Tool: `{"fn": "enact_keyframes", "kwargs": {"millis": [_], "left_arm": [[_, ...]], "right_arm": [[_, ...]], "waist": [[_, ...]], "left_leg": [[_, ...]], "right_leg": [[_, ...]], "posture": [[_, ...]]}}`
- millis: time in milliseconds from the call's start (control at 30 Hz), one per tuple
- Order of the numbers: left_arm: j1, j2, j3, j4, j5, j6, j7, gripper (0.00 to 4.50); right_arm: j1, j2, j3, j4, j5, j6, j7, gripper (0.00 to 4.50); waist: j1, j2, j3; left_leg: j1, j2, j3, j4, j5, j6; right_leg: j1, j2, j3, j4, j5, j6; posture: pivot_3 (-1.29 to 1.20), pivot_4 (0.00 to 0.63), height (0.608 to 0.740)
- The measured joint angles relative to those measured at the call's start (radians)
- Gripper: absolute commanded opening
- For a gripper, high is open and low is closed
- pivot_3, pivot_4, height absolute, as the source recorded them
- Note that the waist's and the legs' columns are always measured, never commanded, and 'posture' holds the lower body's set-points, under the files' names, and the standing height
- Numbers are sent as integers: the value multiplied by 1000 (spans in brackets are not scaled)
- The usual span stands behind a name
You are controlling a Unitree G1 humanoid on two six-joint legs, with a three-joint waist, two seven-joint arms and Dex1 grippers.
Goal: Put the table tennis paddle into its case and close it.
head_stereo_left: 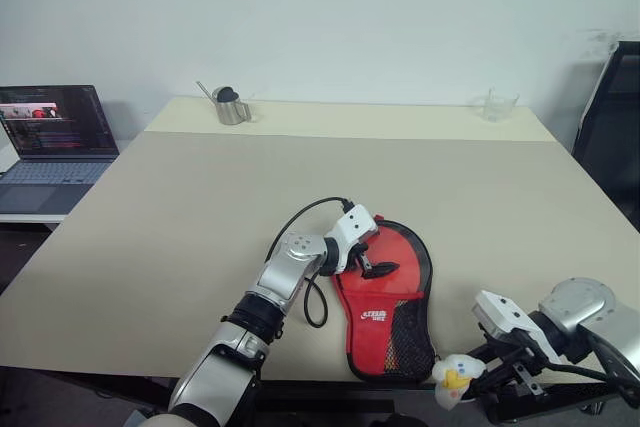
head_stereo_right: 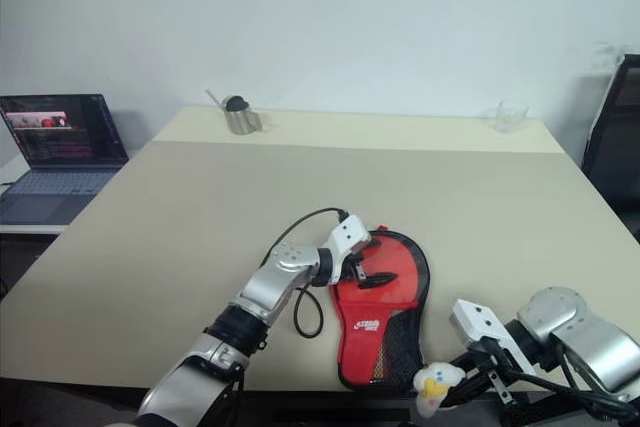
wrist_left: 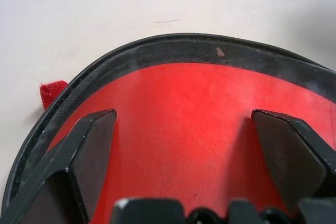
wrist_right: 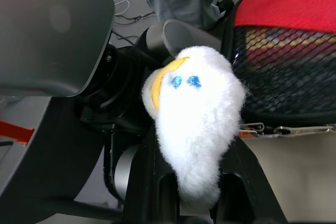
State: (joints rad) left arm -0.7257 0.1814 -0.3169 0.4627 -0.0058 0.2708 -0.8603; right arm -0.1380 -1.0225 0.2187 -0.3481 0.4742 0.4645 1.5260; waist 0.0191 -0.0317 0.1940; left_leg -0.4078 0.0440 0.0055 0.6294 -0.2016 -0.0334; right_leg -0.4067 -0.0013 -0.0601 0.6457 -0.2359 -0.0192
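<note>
The case (head_stereo_left: 385, 299) lies flat near the table's front edge, red side up, its black mesh pocket toward me. My left gripper (head_stereo_left: 376, 253) rests on the case's round end, open, one finger (wrist_left: 94, 145) on either side of bare red fabric. My right gripper (head_stereo_left: 488, 373) hangs just past the table's front edge, right of the case's narrow end. It is shut on a white fluffy toy keychain (wrist_right: 194, 124), which a metal clasp (wrist_right: 283, 129) joins to the case's black edging. The paddle's striped handle shows through the mesh.
An open laptop (head_stereo_left: 55, 137) sits on a side desk at the left. A metal cup (head_stereo_left: 230, 107) and a clear glass (head_stereo_left: 498, 105) stand at the table's (head_stereo_left: 180, 217) far edge. A black chair (head_stereo_left: 615, 127) is at the right.
</note>
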Motion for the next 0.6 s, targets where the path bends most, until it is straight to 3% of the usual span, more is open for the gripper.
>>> {"fn": "enact_keyframes", "kwargs": {"millis": [600], "left_arm": [[4, 8, -3, -20, 0, 27, -4, 4500]], "right_arm": [[44, -58, 3, -49, 58, 0, 5, 240]], "waist": [[0, 0, 0]], "left_leg": [[1, 0, 0, 0, 0, 0]], "right_leg": [[1, 0, 0, 1, 0, 0]], "posture": [[0, 150, 740]]}}
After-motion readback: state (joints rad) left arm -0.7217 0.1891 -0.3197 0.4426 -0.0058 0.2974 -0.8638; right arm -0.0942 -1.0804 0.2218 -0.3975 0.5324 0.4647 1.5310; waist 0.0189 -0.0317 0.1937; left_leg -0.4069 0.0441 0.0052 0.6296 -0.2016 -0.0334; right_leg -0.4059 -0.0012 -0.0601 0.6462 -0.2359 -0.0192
